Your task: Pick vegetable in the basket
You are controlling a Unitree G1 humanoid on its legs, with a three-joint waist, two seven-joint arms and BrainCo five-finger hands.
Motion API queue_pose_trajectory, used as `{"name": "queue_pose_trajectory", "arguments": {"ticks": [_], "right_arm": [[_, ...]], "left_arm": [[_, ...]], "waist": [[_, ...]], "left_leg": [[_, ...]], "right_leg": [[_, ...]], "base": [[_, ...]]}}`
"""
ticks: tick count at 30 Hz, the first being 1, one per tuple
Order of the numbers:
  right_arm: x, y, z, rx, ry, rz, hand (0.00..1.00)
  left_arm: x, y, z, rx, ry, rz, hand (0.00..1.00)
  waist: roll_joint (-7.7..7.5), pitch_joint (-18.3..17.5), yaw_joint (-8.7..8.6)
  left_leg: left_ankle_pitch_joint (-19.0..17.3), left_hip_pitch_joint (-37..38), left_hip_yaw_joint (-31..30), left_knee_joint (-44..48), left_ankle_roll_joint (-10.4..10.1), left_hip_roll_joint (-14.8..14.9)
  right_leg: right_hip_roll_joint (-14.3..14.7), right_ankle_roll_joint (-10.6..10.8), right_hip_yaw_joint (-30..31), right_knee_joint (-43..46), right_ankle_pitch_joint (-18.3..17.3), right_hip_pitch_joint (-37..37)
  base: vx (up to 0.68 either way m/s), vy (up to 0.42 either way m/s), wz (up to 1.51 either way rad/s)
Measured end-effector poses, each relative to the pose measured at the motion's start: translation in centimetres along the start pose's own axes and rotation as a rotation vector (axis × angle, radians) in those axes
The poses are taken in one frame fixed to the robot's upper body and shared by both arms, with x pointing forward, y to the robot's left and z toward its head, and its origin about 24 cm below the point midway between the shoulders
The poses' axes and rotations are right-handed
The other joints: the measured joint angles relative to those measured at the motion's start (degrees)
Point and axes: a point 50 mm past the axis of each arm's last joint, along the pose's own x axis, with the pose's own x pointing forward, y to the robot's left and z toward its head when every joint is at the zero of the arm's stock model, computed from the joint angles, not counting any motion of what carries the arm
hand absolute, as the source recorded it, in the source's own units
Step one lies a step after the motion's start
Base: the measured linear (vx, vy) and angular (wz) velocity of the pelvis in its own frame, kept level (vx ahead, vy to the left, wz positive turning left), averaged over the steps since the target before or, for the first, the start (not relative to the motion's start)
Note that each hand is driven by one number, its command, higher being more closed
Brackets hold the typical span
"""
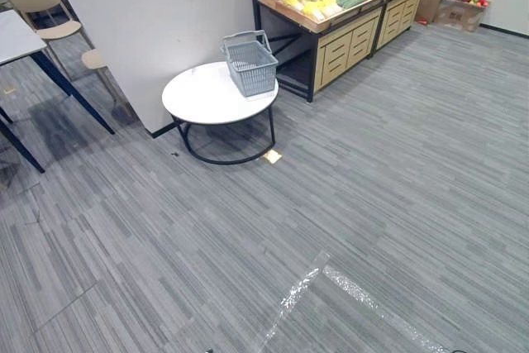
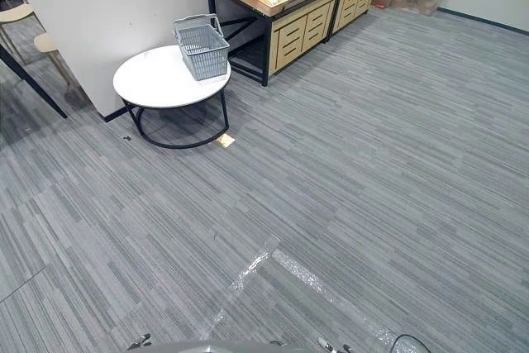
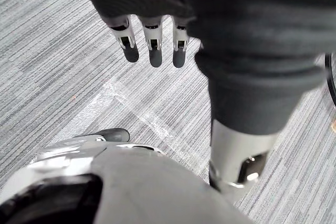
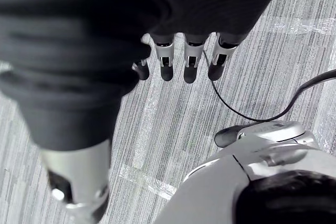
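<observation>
– Spotting the basket (image 1: 250,64)?
– Eleven o'clock, on the round surface (image 1: 198,101); vegetables (image 1: 318,2) at one o'clock on the shelf (image 1: 347,43).
– Hands?
– Your left hand (image 3: 155,51) and right hand (image 4: 190,62) hang over the floor (image 1: 372,204), fingers loose.

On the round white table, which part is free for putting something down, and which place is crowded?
The round white table is bare on its near and left parts, up to the grey basket. The basket sits at its far right edge, next to the produce shelf. That shelf's trays are crowded with vegetables.
</observation>
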Motion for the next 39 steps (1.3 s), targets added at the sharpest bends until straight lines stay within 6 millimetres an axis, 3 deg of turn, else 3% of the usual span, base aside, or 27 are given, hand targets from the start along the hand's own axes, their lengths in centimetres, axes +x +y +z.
{"name": "queue_pose_trajectory", "arguments": {"ticks": [5,7,9,10,11,12,14,15,17,19,21,23,24,25,26,27,28,31,32,33,34,36,38,39], "right_arm": [[0.3,0.5,1.0,0.012,-0.024,-0.002,0.0],[0.4,1.0,1.5,0.014,-0.038,0.001,0.0],[0.5,1.4,1.6,0.013,-0.042,0.004,0.0],[0.5,1.5,1.5,0.015,-0.039,0.006,0.0],[0.4,1.3,1.5,0.012,-0.041,0.001,0.0],[0.4,0.9,1.7,0.008,-0.045,-0.011,0.0],[0.4,0.8,1.8,0.004,-0.053,-0.015,0.0],[0.4,0.8,1.9,-0.001,-0.057,-0.015,0.0],[0.5,1.0,2.4,-0.003,-0.065,-0.013,0.0],[0.7,1.3,3.5,-0.01,-0.091,-0.006,0.0],[0.8,1.4,4.0,-0.021,-0.109,-0.005,0.0],[0.7,1.4,4.4,-0.072,-0.136,-0.01,0.0],[0.7,1.4,4.7,-0.085,-0.146,-0.01,0.0],[0.7,1.4,4.8,-0.094,-0.149,-0.01,0.0],[0.7,1.6,4.7,-0.093,-0.146,-0.006,0.0],[0.8,1.9,4.0,-0.081,-0.12,0.001,0.0],[0.8,2.3,3.8,-0.074,-0.112,0.011,0.0],[0.8,2.6,3.8,-0.086,-0.108,0.033,0.0],[0.8,2.6,3.7,-0.094,-0.106,0.037,0.0],[0.8,2.6,3.8,-0.1,-0.109,0.039,0.0],[0.8,2.6,3.8,-0.101,-0.11,0.04,0.0],[0.7,2.4,3.7,-0.106,-0.116,0.037,0.0],[0.7,2.4,3.6,-0.095,-0.118,0.035,0.0],[0.7,2.4,3.8,-0.088,-0.131,0.035,0.0]], "left_arm": [[0.1,0.0,0.4,-0.013,-0.012,0.01,0.0],[0.2,0.3,1.1,-0.021,-0.026,0.021,0.0],[0.3,0.8,1.7,-0.034,-0.047,0.046,0.0],[0.4,0.9,1.9,-0.041,-0.054,0.05,0.0],[0.4,0.8,2.0,-0.084,-0.061,0.055,0.0],[0.4,0.7,2.1,-0.131,-0.061,0.065,0.0],[0.3,0.3,1.8,-0.163,-0.049,0.062,0.0],[0.3,0.2,2.0,-0.163,-0.058,0.061,0.0],[0.3,0.1,2.2,-0.165,-0.062,0.059,0.0],[0.3,0.1,2.1,-0.183,-0.059,0.058,0.0],[0.3,-0.1,2.0,-0.184,-0.057,0.058,0.0],[0.2,-0.2,1.6,-0.207,-0.047,0.073,0.0],[0.2,-0.3,1.4,-0.209,-0.041,0.073,0.0],[0.1,-0.2,0.9,-0.213,-0.027,0.077,0.0],[0.0,-0.1,0.8,-0.213,-0.022,0.081,0.0],[-0.1,0.8,0.0,-0.209,-0.004,0.097,0.0],[-0.1,1.2,0.0,-0.198,-0.004,0.106,0.0],[0.1,1.7,0.7,-0.169,-0.017,0.105,0.0],[0.0,1.7,0.6,-0.159,-0.013,0.102,0.0],[0.0,1.8,0.5,-0.145,-0.01,0.101,0.0],[0.0,1.8,0.4,-0.125,-0.006,0.097,0.0],[0.0,1.7,0.4,-0.095,0.0,0.091,0.0],[0.2,1.6,1.1,-0.085,-0.017,0.086,0.0],[0.3,1.5,1.6,-0.088,-0.029,0.081,0.0]], "waist": [[0.05,1.3,-0.06],[-0.65,3.1,-0.26],[-2.05,4.3,-0.13],[-2.25,4.4,-0.05],[-2.31,5.1,0.11],[-0.94,5.6,0.1],[-0.66,5.9,0.32],[-0.49,5.9,0.19],[-0.4,6.1,0.39],[-0.35,6.6,0.6],[0.03,6.7,0.54],[0.48,6.7,0.71],[0.83,6.6,0.73],[0.89,6.6,0.77],[0.4,6.5,0.8],[-1.51,5.0,1.63],[-2.57,3.9,1.8],[-3.97,3.4,1.13],[-4.16,3.5,0.71],[-4.13,3.7,0.54],[-3.81,3.9,0.34],[-3.5,4.0,-0.03],[-3.19,4.1,-1.07],[-2.79,4.3,-1.51]], "left_leg": [[0.0,-0.2,0.5,0.5,-0.5,0.3],[-1.0,-1.3,0.6,3.8,-1.9,0.4],[-2.9,-7.1,1.4,16.0,-4.1,0.8],[-3.1,-9.7,1.9,21.6,-4.1,1.3],[-2.9,-15.3,2.0,33.4,-3.7,3.2],[-0.9,-19.3,2.0,42.8,-1.5,5.6],[3.1,-22.6,1.8,50.7,-1.1,6.6],[0.9,-24.2,0.8,52.3,-1.3,6.1],[-2.5,-26.4,-0.9,47.8,-1.1,4.2],[-2.7,-27.6,-1.0,36.7,-0.7,3.4],[0.7,-27.9,-1.0,22.7,-0.8,4.3],[4.5,-28.7,-1.1,10.6,-1.8,7.2],[4.8,-29.6,-1.2,9.8,-2.2,8.7],[8.2,-30.8,-0.3,12.2,-3.6,10.2],[9.3,-30.9,0.2,13.5,-3.5,9.8],[9.4,-31.3,2.2,17.4,-3.0,7.7],[7.1,-32.3,2.7,19.4,-0.6,6.2],[2.5,-28.9,3.9,20.1,1.5,2.0],[0.3,-24.9,4.6,19.2,2.3,0.8],[-1.1,-21.2,5.2,18.0,2.7,0.1],[-2.3,-17.4,5.3,16.9,2.9,-0.4],[-4.0,-7.8,5.1,12.6,3.4,-1.4],[-4.7,-2.6,4.4,9.6,3.4,-1.4],[-4.8,0.4,3.5,7.5,3.6,-1.2]], "right_leg": [[0.2,-0.8,0.0,2.5,-0.7,-1.1],[-0.3,-1.1,-0.1,5.1,-2.2,-2.1],[-1.6,-2.7,-0.2,8.7,-5.3,-3.6],[-1.8,-3.1,-0.2,9.2,-5.5,-3.7],[-1.5,-3.7,-0.5,9.8,-5.9,-3.5],[-0.5,-4.1,-0.7,9.9,-6.2,-2.2],[-0.5,-4.4,-0.3,10.3,-7.0,-0.5],[-1.0,-4.5,0.1,11.1,-7.7,-0.4],[-2.0,-4.4,1.3,11.2,-7.9,-0.5],[-3.5,-3.7,2.8,11.0,-8.3,-1.1],[-4.5,-2.2,3.5,10.6,-9.2,-1.0],[-5.6,0.0,5.3,10.8,-11.7,-0.3],[-5.8,0.8,6.3,10.7,-12.8,0.1],[-7.0,2.1,7.8,10.6,-15.1,1.6],[-7.7,1.9,8.2,10.6,-15.8,1.9],[-10.8,0.6,9.8,10.9,-16.9,2.6],[-11.3,1.5,12.0,15.9,-15.5,0.7],[-12.7,2.2,13.7,34.3,-7.3,-5.3],[-12.7,5.3,15.6,43.8,1.5,-8.4],[-12.7,8.5,16.1,52.1,7.5,-11.0],[-12.7,9.4,15.1,60.3,8.9,-13.9],[-13.3,4.6,7.3,70.6,4.3,-19.9],[-13.5,2.7,0.4,67.8,-2.5,-23.9],[-13.5,2.2,-3.9,61.9,-5.1,-25.9]], "base": [[-0.02,-0.022,-0.04],[-0.04,-0.033,0.04],[-0.09,-0.069,0.12],[-0.07,-0.092,0.07],[-0.03,-0.058,0.01],[0.0,-0.012,-0.03],[0.06,0.036,-0.04],[0.08,0.05,-0.03],[0.13,0.101,-0.18],[0.17,0.152,-0.37],[0.21,0.194,-0.26],[0.34,0.311,-0.35],[0.53,0.489,-0.51],[0.47,0.449,-0.36],[0.6,0.534,-0.53],[0.43,0.294,-0.44],[0.59,0.285,-0.3],[0.62,0.249,0.07],[0.54,0.252,0.02],[0.51,0.228,-0.06],[0.6,0.226,-0.14],[0.54,0.164,-0.06],[0.5,0.052,0.23],[0.62,0.019,0.36]]}}
